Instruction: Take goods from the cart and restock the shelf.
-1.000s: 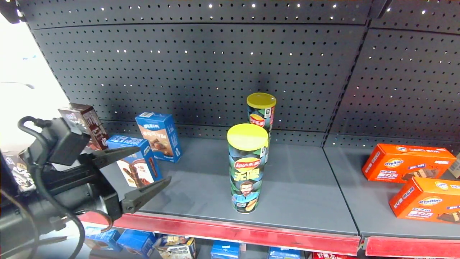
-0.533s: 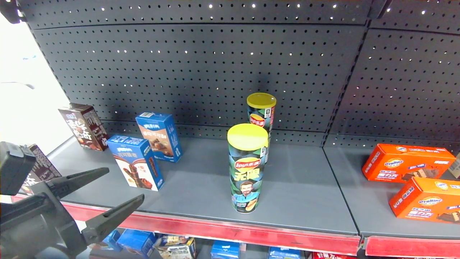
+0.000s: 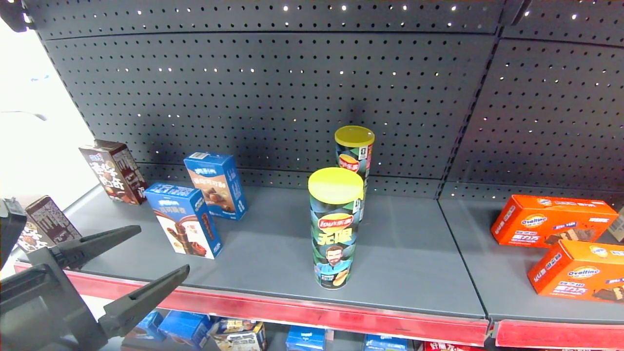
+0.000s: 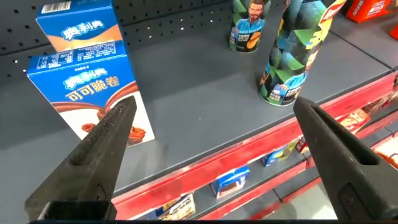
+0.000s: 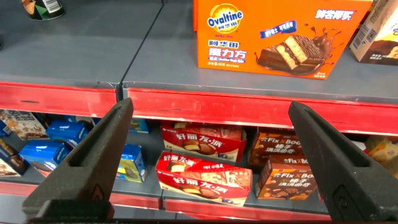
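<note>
On the grey shelf (image 3: 414, 263) two blue wafer boxes stand upright, one in front (image 3: 184, 220) and one behind it (image 3: 216, 185). Two yellow-lidded chip cans stand mid-shelf, the near can (image 3: 335, 227) ahead of the far can (image 3: 354, 151). My left gripper (image 3: 163, 248) hangs open and empty off the shelf's front left edge, short of the front blue box (image 4: 93, 93). In the left wrist view the left gripper (image 4: 214, 106) frames the shelf, with the near can (image 4: 292, 56) off to one side. My right gripper (image 5: 211, 106) is open and empty before the red shelf lip (image 5: 249, 106), below an orange box (image 5: 280, 34).
Brown boxes (image 3: 114, 170) (image 3: 46, 225) stand at the shelf's left end. Two orange boxes (image 3: 553, 220) (image 3: 580, 270) lie on the right bay. The perforated back panel (image 3: 273, 97) closes the rear. The lower shelf holds several snack boxes (image 5: 205, 177). Bare shelf lies between the cans and the orange boxes.
My left gripper drew back from beside the front blue box toward the lower left, off the shelf edge, staying open. The goods on the shelf kept their places.
</note>
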Controlling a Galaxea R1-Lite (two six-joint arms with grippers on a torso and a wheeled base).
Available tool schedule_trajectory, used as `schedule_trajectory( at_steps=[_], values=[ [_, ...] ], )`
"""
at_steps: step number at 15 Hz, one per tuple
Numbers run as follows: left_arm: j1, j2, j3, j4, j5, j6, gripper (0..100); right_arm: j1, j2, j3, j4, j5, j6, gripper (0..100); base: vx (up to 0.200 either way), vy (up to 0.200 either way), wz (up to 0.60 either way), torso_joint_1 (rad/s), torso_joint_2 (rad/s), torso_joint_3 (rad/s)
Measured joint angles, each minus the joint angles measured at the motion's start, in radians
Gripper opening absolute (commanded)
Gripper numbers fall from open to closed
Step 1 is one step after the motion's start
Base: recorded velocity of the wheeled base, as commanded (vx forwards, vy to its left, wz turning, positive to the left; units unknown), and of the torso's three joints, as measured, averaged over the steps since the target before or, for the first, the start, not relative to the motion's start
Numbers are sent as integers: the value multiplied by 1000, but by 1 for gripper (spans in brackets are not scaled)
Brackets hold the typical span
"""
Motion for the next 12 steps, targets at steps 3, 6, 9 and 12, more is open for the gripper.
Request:
schedule_trajectory(
  at_steps=[3,6,9,12],
  values=[
    [-1,-3,13,0,0,1,100,0,0,0,0,0,0,100,0,0,0,0,0,0],
    [0,-18,25,0,10,20,100,0,0,0,0,0,0,100,0,0,0,0,0,0],
    [0,-47,40,0,18,26,100,0,0,0,0,0,0,100,0,0,0,0,0,0],
    [4,-115,107,1,76,25,100,0,0,0,0,0,0,100,0,0,0,0,0,0]
  ],
)
